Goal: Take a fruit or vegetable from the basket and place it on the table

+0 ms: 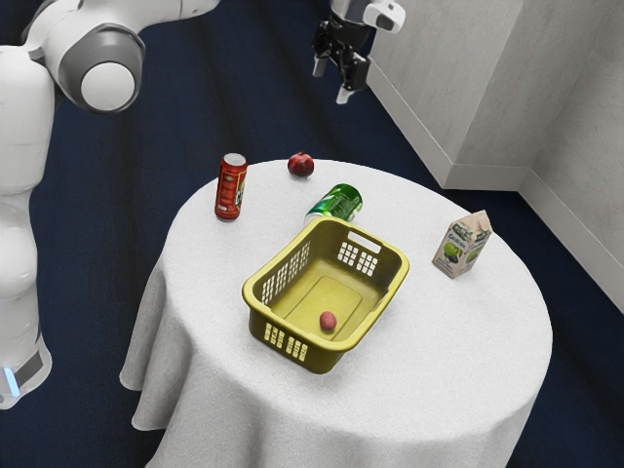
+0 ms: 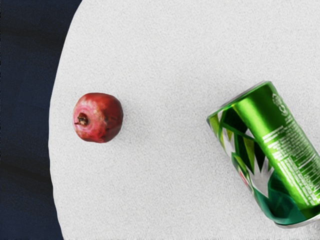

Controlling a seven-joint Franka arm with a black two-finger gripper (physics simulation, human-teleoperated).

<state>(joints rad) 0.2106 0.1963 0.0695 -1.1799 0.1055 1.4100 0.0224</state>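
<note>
Gripper [image 1: 331,82] hung high, far side | jaws stood well apart, empty, presumably for grasping | reddish produce [image 1: 329,321] lay in basket's [image 1: 324,358] near end

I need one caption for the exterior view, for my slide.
The open pincer hangs above a round table; one reddish item lies in the yellow basket.

Arm's glossy wht, smooth rounded shells. Big round jt [image 1: 72,74]: dk gry ring w/ flat wht disc cap [image 1: 107,87]. Below the jt: thick wht links [image 1: 19,127], then at the foot a dk gry panel [image 1: 37,368] & lt blue glowing strip [image 1: 11,381]. Well right of the jt in ext. view: angular blk gripper [image 1: 331,82], 2 fingers w/ pale tips; just above it, a rounded wht pc [image 1: 384,17].
</note>
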